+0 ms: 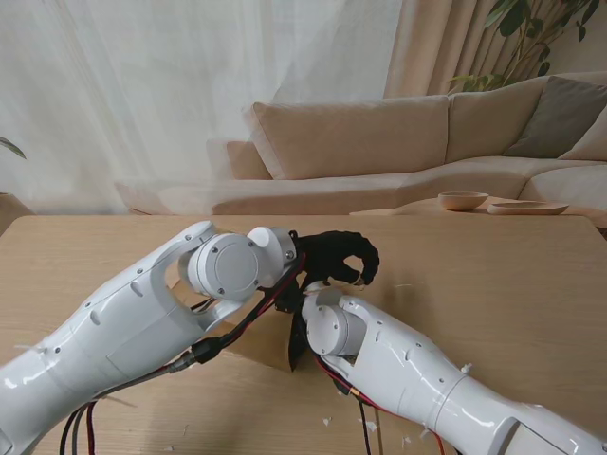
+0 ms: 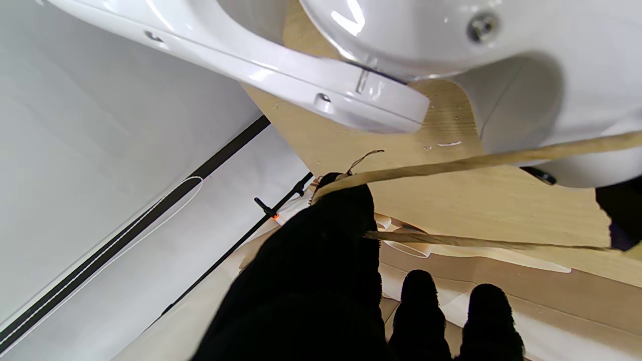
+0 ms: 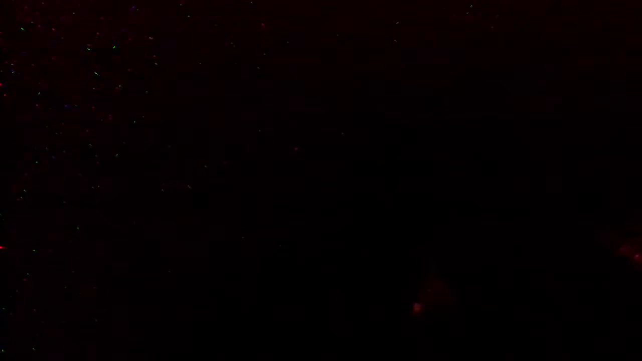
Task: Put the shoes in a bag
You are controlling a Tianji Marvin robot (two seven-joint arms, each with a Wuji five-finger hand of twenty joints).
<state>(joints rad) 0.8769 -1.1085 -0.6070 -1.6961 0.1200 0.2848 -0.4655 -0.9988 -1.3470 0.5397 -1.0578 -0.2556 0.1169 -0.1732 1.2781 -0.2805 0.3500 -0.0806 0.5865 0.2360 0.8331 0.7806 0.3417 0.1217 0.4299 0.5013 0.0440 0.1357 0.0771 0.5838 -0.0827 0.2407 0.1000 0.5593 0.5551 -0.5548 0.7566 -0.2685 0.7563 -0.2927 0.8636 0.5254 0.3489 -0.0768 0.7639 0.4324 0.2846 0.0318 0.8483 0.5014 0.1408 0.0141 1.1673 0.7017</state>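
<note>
A long wooden table (image 1: 493, 313) fills the room in front of me, with a beige sofa (image 1: 379, 142) behind it and pale curtains (image 1: 142, 85) covering the window. Both white arms reach in over the table and meet near its middle: the left arm (image 1: 123, 332) from the left and the right arm (image 1: 427, 374) from the right, their wrists nearly touching.

Between the two forearms sits a brown paper bag (image 1: 264, 343), mostly hidden by the arms, so only one tan side and a dark edge show. I cannot see the shoes anywhere on the table, and I cannot tell whether they are in the bag.

The black left hand (image 1: 340, 256) sits just past the bag's far side with its fingers mostly open. The left wrist camera shows the bag's rim (image 2: 451, 167) as a thin paper edge running against this hand (image 2: 311, 281), with two fingertips (image 2: 420, 306) alongside, so it appears to be touching the rim. The right hand is hidden beyond its wrist, down by the bag. Its own camera shows only blackness, so I cannot tell whether it is spread, closed or holding anything.

Black and red cables (image 1: 237, 332) trail under the left forearm. On a low table by the sofa sit a wooden bowl (image 1: 463, 200) and a shallow dish (image 1: 527, 207). A few white scraps (image 1: 465, 368) lie on the table by the right arm
</note>
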